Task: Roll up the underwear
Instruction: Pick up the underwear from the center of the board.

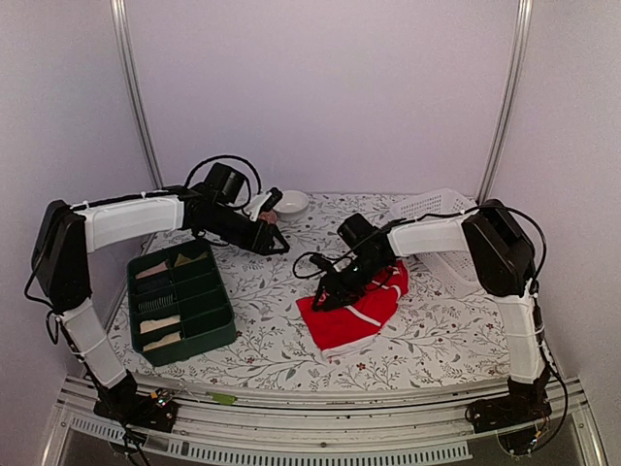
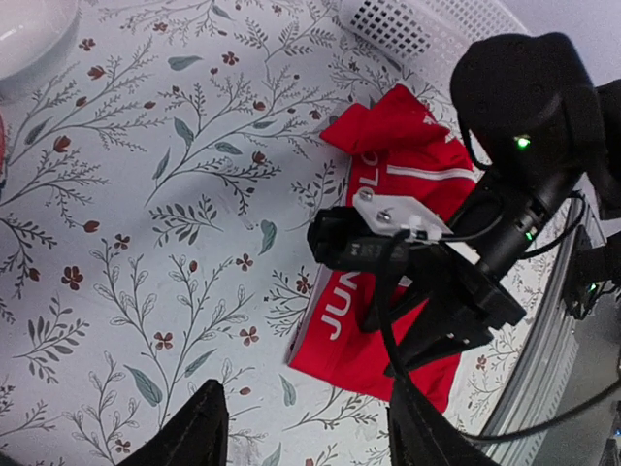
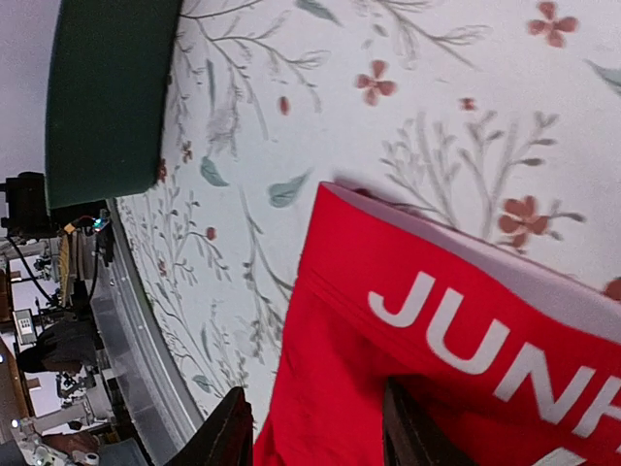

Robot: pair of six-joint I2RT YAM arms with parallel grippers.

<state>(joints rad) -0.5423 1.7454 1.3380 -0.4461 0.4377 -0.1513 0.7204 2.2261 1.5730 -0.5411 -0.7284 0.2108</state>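
Red underwear with a white-lettered waistband lies flat on the flowered table, right of centre. My right gripper is down on its left edge. In the right wrist view its jaws stand partly apart with the red cloth lying fairly flat between them. My left gripper hovers over bare table behind and left of the cloth. Its fingers are apart with nothing between them. From there I see the red underwear under the right gripper. Tan and cream rolls sit in the green tray.
The green divided tray stands at the front left. A white bowl sits at the back centre, and a white mesh basket at the back right, partly under the right arm. The table's metal front rail runs along the near edge.
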